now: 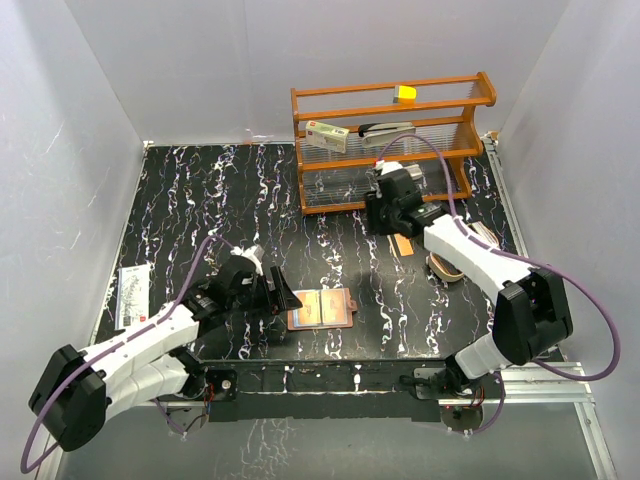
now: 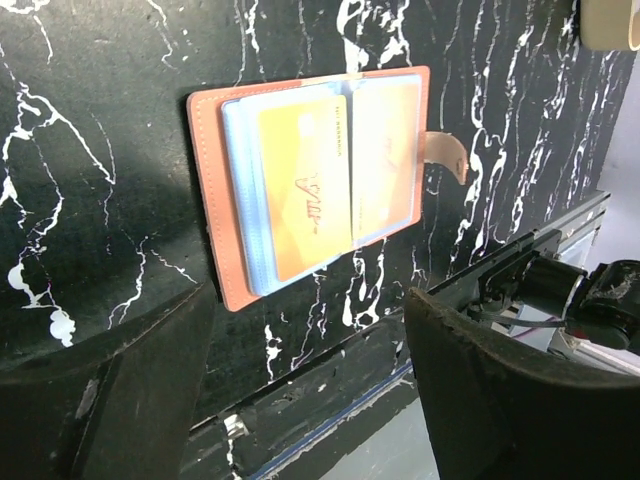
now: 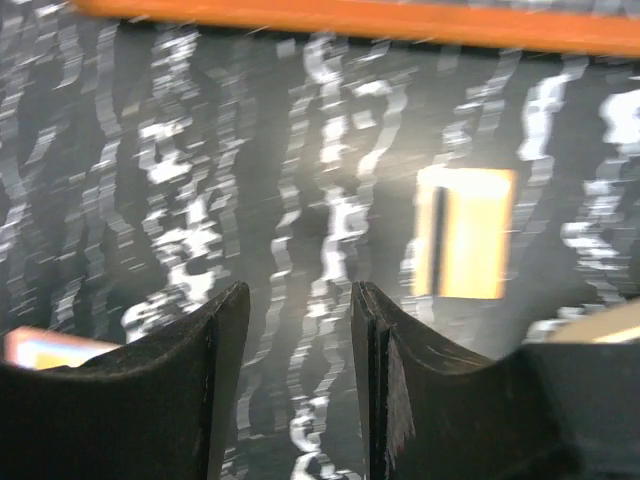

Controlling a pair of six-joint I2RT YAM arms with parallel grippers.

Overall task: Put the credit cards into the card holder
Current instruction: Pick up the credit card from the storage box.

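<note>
This is a robot test lab. A black marbled table (image 1: 200, 200) is boxed in by plain white walls (image 1: 60, 150). A left arm (image 1: 140, 350) and a right arm (image 1: 470, 255) are mounted along its near edge by a metal rail (image 1: 560, 372).

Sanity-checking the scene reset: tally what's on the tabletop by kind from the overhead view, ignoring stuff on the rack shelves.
Card holder, lying open: 1
Loose orange card: 1
Tan oval tray: 1
White printed packet: 1
Wooden rack: 1
Total: 5
</note>
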